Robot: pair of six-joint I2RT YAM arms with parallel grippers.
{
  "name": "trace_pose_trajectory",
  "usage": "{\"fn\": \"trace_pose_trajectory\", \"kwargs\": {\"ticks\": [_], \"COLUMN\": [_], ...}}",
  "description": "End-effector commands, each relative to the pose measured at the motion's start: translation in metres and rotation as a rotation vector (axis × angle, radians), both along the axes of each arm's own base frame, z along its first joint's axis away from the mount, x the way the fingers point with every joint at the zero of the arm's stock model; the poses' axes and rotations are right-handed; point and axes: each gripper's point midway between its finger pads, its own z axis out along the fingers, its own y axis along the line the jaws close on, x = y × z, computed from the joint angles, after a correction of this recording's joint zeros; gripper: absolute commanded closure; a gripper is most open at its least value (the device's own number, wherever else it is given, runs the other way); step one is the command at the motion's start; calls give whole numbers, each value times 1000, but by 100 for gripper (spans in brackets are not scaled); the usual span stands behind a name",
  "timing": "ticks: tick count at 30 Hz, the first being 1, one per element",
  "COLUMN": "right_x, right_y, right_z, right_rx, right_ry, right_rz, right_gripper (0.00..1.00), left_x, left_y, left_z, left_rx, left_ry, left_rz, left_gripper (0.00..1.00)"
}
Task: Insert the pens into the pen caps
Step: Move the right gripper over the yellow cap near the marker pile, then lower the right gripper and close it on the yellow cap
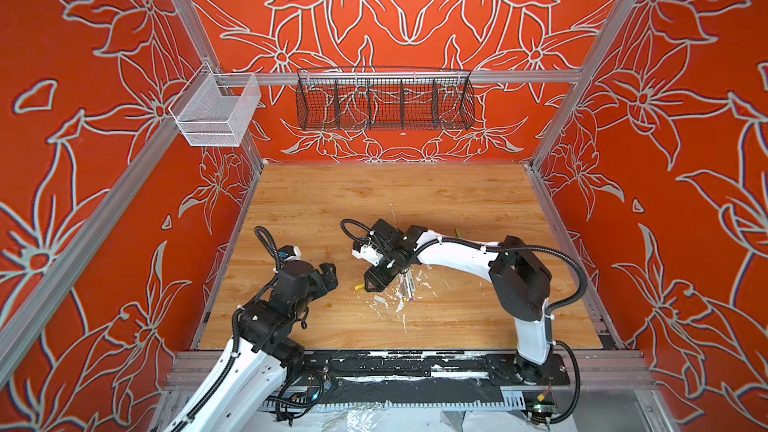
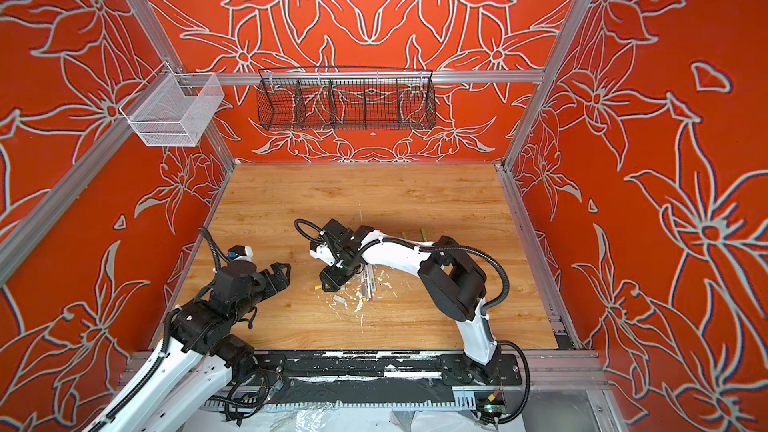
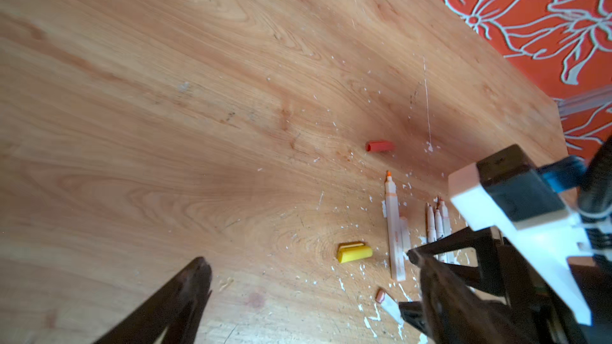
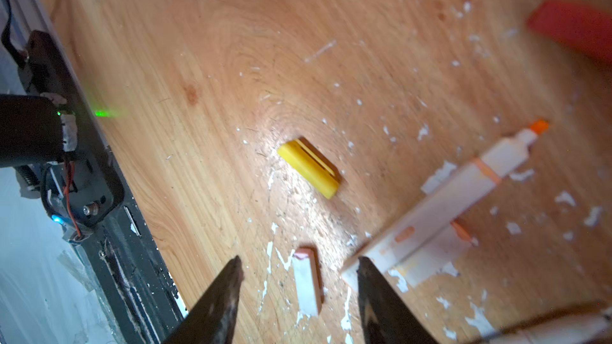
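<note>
Pens (image 3: 394,226): five can be counted in the left wrist view. They lie close together on the wooden table (image 3: 198,94), partly hidden by the right gripper (image 4: 299,268). Its jaws stand apart, holding nothing, over a pale cap (image 4: 308,286). Beside the pens lie one yellow cap (image 3: 354,253) and one red cap (image 3: 380,146). Two green caps (image 2: 423,233) peek from behind the right arm. The left gripper (image 1: 330,274) hangs wide open and empty, apart from the pens. White flecks spatter the wood. Red flowered walls (image 1: 415,14) carry a white basket (image 1: 216,114) and a black basket (image 1: 384,103). The print on the pens is unreadable.
</note>
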Motion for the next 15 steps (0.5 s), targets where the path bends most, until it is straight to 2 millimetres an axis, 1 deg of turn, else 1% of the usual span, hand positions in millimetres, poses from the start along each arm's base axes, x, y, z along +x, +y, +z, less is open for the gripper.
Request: {"fn": "trace_pose_trajectory", "kwargs": {"ticks": [1, 4, 9, 11, 15], "right_x": [-1, 4, 12, 12, 6], "right_y": [9, 13, 17, 18, 16], "right_z": [-6, -15, -27, -31, -38], "right_rx": [-16, -59, -90, -100, -131], "right_ry": [-23, -29, -54, -44, -31], "right_rz": [109, 133, 165, 182, 226], "right_gripper": [41, 41, 39, 39, 40], "left_x": [-15, -22, -30, -32, -33], "left_y": [27, 35, 41, 42, 42], "left_z": [10, 22, 39, 43, 48], "left_rx": [26, 16, -2, -3, 1], "left_ry": [-19, -73, -134, -141, -144], "left_rz": [126, 158, 169, 167, 164], "left_gripper": [3, 3, 3, 3, 3]}}
